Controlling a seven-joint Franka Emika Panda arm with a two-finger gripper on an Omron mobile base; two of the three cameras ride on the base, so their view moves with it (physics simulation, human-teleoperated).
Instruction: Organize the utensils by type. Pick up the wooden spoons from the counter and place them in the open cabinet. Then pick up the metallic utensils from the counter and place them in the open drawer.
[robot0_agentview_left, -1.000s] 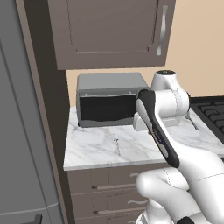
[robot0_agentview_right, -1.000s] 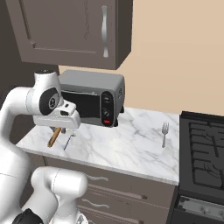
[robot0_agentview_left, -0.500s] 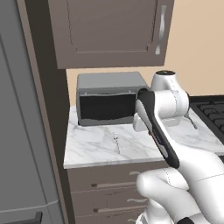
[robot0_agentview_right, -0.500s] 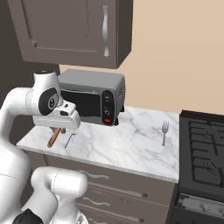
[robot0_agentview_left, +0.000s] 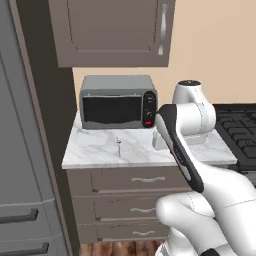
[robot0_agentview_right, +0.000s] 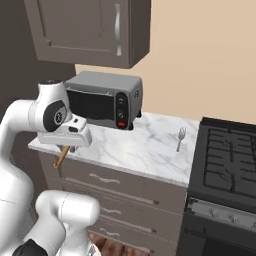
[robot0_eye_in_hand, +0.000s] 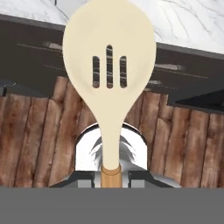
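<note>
In the right base view, most of the wooden spoon (robot0_agentview_right: 62, 157) is hidden behind the end effector (robot0_agentview_right: 66, 145), with only its handle hanging below the bench (robot0_agentview_right: 150, 150) edge. The small metal utensil (robot0_agentview_left: 119, 144) in front of the toaster oven (robot0_agentview_left: 117, 101) is too small to identify. The stove (robot0_agentview_right: 227, 160) beside the bench is cut off by the frame's right edge.

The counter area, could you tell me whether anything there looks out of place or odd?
Mostly tidy. A fork lies alone near the counter's stove end, and the tool holds a wooden spoon off the counter's front edge.
</note>
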